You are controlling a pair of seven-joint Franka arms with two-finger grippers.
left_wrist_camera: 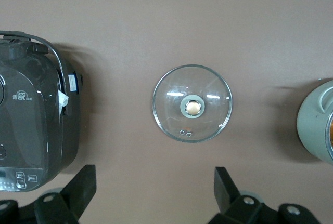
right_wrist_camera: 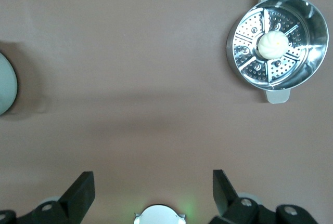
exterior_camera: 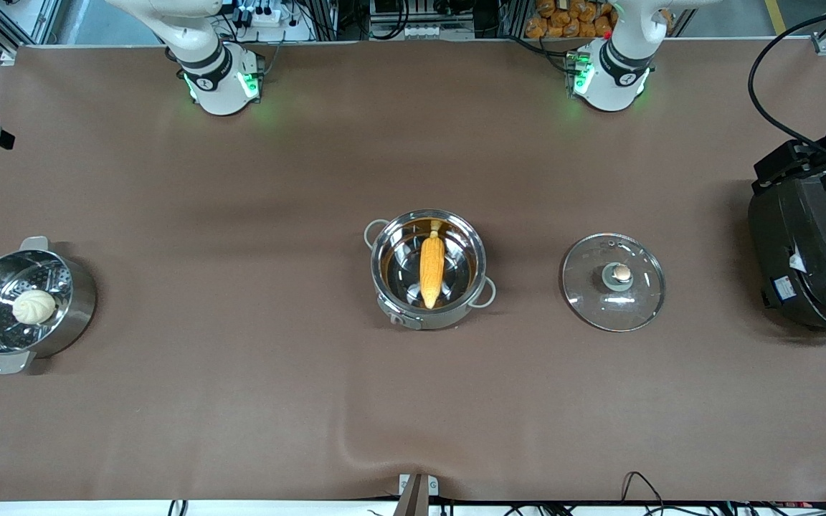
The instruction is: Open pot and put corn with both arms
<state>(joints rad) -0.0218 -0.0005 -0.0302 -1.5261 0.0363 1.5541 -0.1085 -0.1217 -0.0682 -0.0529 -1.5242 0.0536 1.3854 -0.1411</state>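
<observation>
The shiny steel pot (exterior_camera: 429, 269) with wire loop handles stands open at the table's middle. The yellow-orange corn (exterior_camera: 432, 264) lies inside it, pale stub toward the robots' bases. Its glass lid (exterior_camera: 613, 282) lies flat on the table beside it, toward the left arm's end. Both arms are held high over the table; both grippers show at the edges of the front view. My left gripper (left_wrist_camera: 154, 193) is open and empty, high over the table above the lid (left_wrist_camera: 192, 103), with the pot's rim (left_wrist_camera: 316, 121) at the view's edge. My right gripper (right_wrist_camera: 153, 195) is open and empty over bare table.
A steel pot with tab handles and perforated insert (exterior_camera: 26, 304) holds a white bun (exterior_camera: 34, 307) at the right arm's end; it also shows in the right wrist view (right_wrist_camera: 307, 21). A big black cooker (exterior_camera: 811, 258) stands at the left arm's end.
</observation>
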